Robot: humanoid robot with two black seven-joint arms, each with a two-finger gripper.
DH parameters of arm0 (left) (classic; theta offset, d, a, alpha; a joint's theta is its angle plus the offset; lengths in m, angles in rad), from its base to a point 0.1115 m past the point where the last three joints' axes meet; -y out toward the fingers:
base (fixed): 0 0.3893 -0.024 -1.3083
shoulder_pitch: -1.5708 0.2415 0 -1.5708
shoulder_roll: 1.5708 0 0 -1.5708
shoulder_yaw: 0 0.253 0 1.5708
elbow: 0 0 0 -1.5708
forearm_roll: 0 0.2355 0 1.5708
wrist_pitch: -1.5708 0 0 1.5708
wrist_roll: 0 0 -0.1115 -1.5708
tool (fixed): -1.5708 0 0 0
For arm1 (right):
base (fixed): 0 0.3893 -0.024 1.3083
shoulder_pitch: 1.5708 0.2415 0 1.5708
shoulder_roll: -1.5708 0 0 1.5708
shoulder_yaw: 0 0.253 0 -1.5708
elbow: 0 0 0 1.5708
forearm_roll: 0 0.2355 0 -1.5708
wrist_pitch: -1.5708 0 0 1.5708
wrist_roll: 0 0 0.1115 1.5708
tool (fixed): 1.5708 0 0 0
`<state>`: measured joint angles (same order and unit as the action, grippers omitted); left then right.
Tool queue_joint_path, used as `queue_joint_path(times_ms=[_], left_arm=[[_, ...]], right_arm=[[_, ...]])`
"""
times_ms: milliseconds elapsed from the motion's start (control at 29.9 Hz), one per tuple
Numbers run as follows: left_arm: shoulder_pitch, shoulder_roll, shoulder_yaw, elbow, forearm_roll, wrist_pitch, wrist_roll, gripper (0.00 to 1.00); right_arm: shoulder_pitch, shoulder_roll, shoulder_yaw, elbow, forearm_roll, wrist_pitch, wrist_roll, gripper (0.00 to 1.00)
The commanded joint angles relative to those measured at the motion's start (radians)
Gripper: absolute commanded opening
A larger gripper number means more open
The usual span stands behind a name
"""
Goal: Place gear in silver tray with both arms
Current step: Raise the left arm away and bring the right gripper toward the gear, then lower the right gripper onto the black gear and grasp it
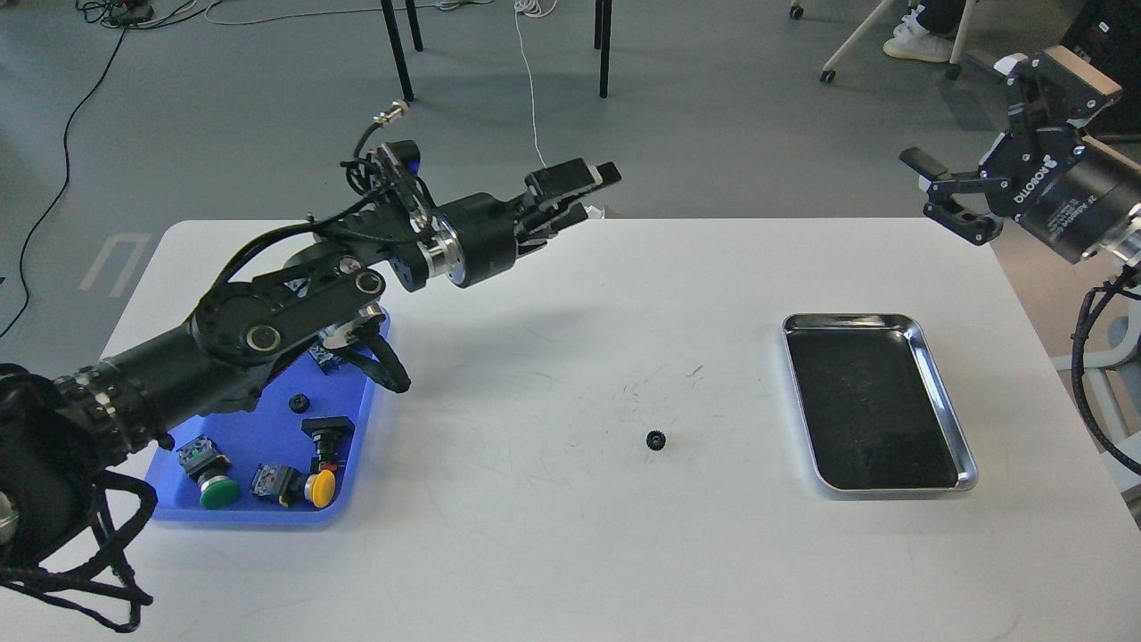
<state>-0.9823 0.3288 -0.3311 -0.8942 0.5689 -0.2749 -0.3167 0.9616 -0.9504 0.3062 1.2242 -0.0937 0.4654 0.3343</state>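
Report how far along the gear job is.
Done: one small black gear lies on the white table, out of the blue tray. In hand: nothing; left gripper and right gripper hover empty. Left: gear into the empty silver tray.

One view only, from the robot's head, looking forward and down across the white table (pixel 570 535). The near table edge falls below the frame; the far edge runs across the upper third, with grey floor (pixel 713 107) and chair legs beyond. The left arm (pixel 267 330) enters from the lower left, close to the lens; the right arm (pixel 1070 201) enters at the far right edge.
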Motion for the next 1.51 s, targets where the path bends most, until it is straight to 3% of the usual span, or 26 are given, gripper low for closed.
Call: queue_joint_path(times_ms=[0, 167, 334, 569, 702, 836, 1104, 1304, 1472], left_arm=[[0.013, 0.085, -0.064, 0.000, -0.263, -0.024, -0.004, 0.93], [0.057, 0.139, -0.204, 0.003, -0.464, -0.017, -0.004, 0.97], [0.120, 0.167, -0.287, 0.004, -0.498, -0.013, -0.001, 0.98], [0.201, 0.177, -0.354, 0.004, -0.500, -0.015, -0.004, 0.98], [0.223, 0.188, -0.374, 0.004, -0.526, -0.020, -0.007, 0.98], [0.232, 0.207, -0.376, 0.001, -0.554, -0.023, -0.010, 0.98], [0.238, 0.213, -0.376, 0.000, -0.555, -0.023, -0.012, 0.98], [0.241, 0.211, -0.376, -0.003, -0.555, -0.023, -0.012, 0.98], [0.243, 0.210, -0.376, -0.003, -0.554, -0.021, -0.012, 0.98]], right_arm=[[0.225, 0.060, -0.224, -0.005, -0.078, -0.010, 0.009, 0.96], [0.511, 0.171, -0.504, 0.004, -0.260, -0.089, 0.054, 0.95], [0.707, 0.388, -0.774, 0.000, -0.339, -0.146, 0.052, 0.96], [0.839, 0.731, -1.079, -0.006, -0.608, -0.157, 0.051, 0.98], [0.856, 0.846, -1.200, -0.009, -0.698, -0.179, 0.051, 0.97], [0.847, 0.907, -1.292, -0.022, -0.747, -0.214, 0.051, 0.94], [0.770, 0.940, -1.355, -0.026, -0.758, -0.272, 0.051, 0.68], [0.753, 0.950, -1.371, -0.037, -0.758, -0.272, 0.043, 0.64], [0.753, 0.950, -1.391, -0.051, -0.758, -0.272, -0.044, 0.64]])
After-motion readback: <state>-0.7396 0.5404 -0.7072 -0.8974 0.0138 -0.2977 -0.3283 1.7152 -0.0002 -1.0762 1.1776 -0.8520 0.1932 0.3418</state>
